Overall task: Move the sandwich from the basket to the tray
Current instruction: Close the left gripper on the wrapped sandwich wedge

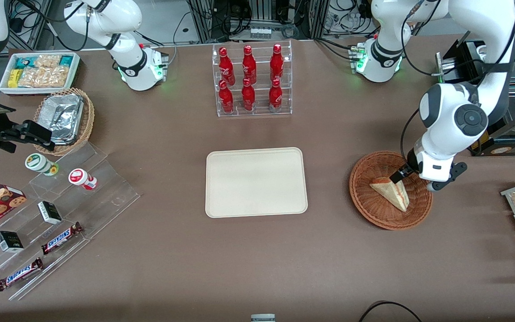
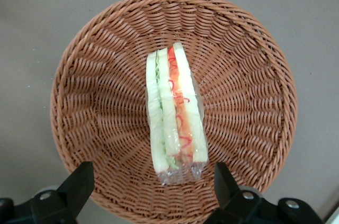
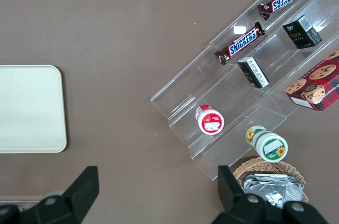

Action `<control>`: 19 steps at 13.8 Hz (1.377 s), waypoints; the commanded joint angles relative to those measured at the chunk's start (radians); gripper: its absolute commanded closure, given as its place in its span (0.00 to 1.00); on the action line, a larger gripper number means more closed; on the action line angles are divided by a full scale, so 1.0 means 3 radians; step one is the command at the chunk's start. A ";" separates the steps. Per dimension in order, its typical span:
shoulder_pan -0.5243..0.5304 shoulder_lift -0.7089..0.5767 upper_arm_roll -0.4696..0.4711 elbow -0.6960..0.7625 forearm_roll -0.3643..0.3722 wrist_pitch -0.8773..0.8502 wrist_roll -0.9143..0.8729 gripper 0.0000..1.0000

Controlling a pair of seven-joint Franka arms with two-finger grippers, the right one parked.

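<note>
Black two-finger gripper [image 2: 151, 181] hovers wide open, holding nothing, above plastic-wrapped triangular white-bread sandwich [image 2: 175, 115] in round reddish-brown wicker basket [image 2: 95, 81]; cream rectangular tray [image 1: 256, 182] nearby on brown surface [image 1: 257, 259]

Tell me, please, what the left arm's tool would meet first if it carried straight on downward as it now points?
Most likely the sandwich: the open tool hangs above the basket, its fingers straddling the wedge's near end. Height is unclear.

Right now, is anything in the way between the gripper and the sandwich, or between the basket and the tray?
Nothing visible. The gripper hangs open over the sandwich in the basket, and only bare tabletop lies between the basket and the tray.
</note>
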 commanded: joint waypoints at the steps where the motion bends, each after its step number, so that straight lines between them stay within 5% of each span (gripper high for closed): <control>1: -0.0033 0.0096 -0.0002 0.0000 0.0023 0.0199 -0.0120 0.00; 10: -0.0034 0.0480 -0.0002 0.0005 0.0023 0.0583 -0.0176 0.03; 15: -0.0034 0.0644 0.0003 0.0031 0.0023 0.0788 -0.0268 0.69; 19: -0.0110 0.0394 0.0003 0.0147 0.0033 0.0290 -0.0258 0.72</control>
